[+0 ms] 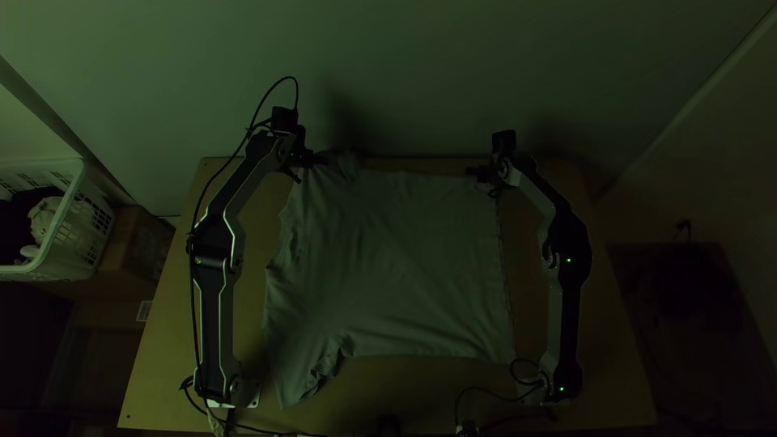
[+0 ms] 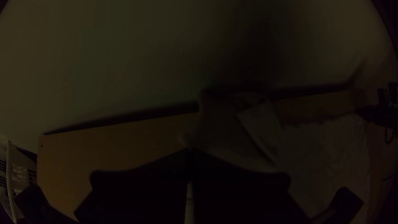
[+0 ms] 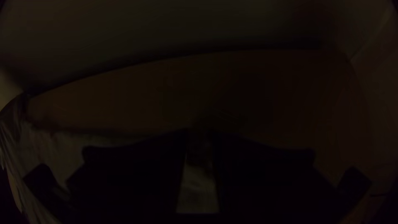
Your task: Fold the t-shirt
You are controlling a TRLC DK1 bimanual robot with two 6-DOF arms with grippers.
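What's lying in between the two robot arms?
The t-shirt lies there, spread out on the table; the top view shows it.

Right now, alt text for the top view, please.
A t-shirt lies spread and slightly creased on a wooden table, hem toward the right arm, sleeves toward the left arm. The left gripper is at the far sleeve; the right gripper is at the hem's far corner.

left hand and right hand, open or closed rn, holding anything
Left hand: closed, apparently pinching the t-shirt.
Right hand: slightly open, at the t-shirt's corner.
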